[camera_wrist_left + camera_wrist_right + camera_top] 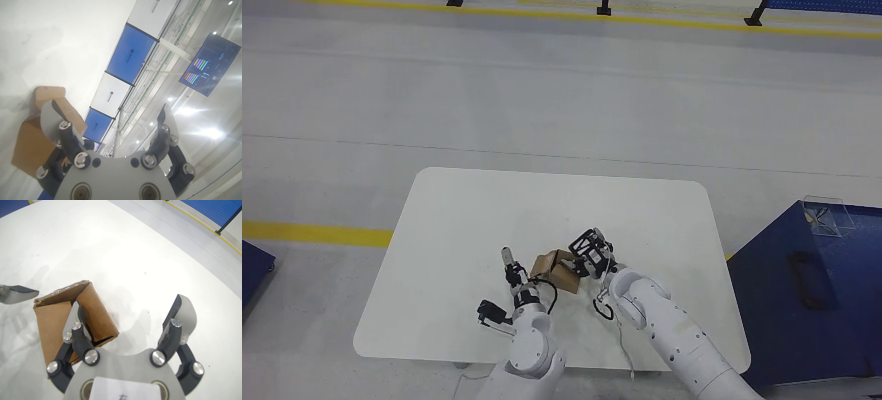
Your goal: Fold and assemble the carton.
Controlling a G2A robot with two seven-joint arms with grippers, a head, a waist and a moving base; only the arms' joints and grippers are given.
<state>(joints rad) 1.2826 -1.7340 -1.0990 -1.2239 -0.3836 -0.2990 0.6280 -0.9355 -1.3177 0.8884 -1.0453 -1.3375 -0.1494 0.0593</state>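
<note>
A small brown carton [550, 268] lies on the white table [462, 220] near its front edge, between my two grippers. In the right wrist view the carton [51, 321] has one end open and its flaps partly folded. My right gripper [127, 300] is open above it; one finger [76, 313] sits over the seam between two flaps and the other is off over bare table. My left gripper [108, 106] is open and tilted upward, with the carton [36, 140] just beside one finger [51, 117]. From above, the left gripper [510, 262] stands left of the carton and the right gripper [590, 250] right of it.
A blue stand [812, 290] with a clear plastic holder [827, 215] is off the table's right side. Another blue object [252, 270] sits at the far left. The table's back half is bare white surface.
</note>
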